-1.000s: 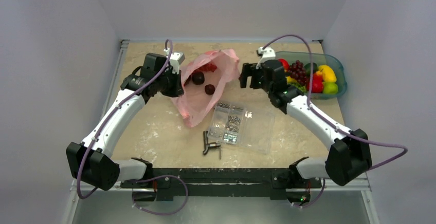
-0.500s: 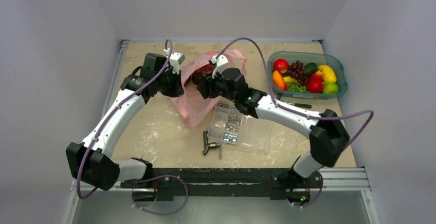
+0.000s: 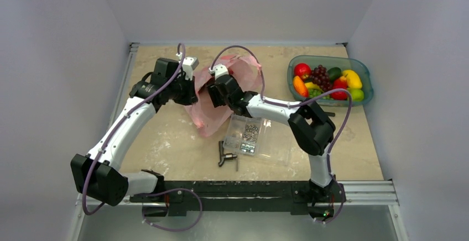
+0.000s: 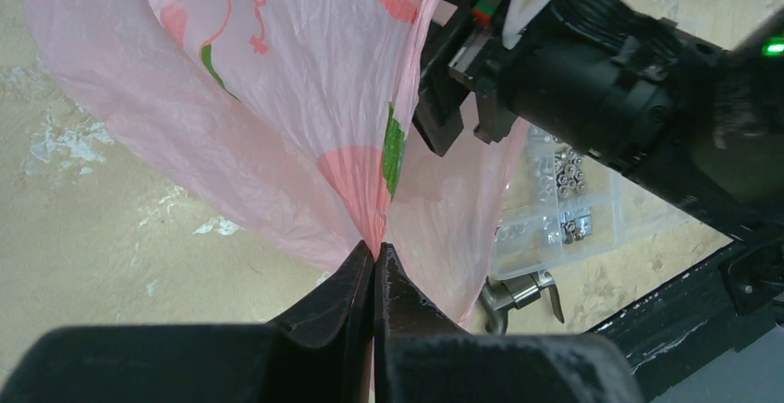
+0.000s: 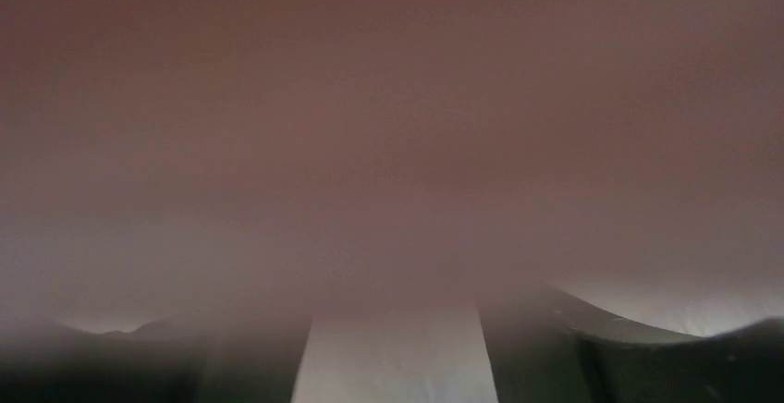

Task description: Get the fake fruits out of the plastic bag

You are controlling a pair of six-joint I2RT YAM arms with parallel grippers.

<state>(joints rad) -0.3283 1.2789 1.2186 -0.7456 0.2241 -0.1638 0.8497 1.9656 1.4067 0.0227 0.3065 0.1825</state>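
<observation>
Over on the left, the plastic bag (image 3: pixel 206 114) is pinched at its left edge by the left gripper (image 4: pixel 374 253). The fingers are pressed flat together on a fold of pink film, and the film is fanned out taut from that pinch. That grip is what the whole step rests on. It is best held firm and a little high, so that the mouth is stretched wide rather than allowed to sag.

At the centre, the right gripper (image 3: pixel 212 93) is buried in the bag's mouth. Its own view is filled with blurred pink-brown. Two dark finger shapes are made out at the bottom, spread apart, with only pale film seen between them. Whatever fruit lies in the bag is hidden by that wrist and the film, so its place cannot be told.

Care is judged to be needed here. The approach should be made low and slow, and the fingers closed only once a fruit, not film, is centred between them. A glossy round piece is likely to squirt out unless it is taken across its middle.

Just right of the bag lies the screw box (image 3: pixel 260 136), to be cleared on the way out. At the far right, the fake fruits (image 3: pixel 326 80) that can be seen are gathered in the tub (image 3: pixel 332 58).
</observation>
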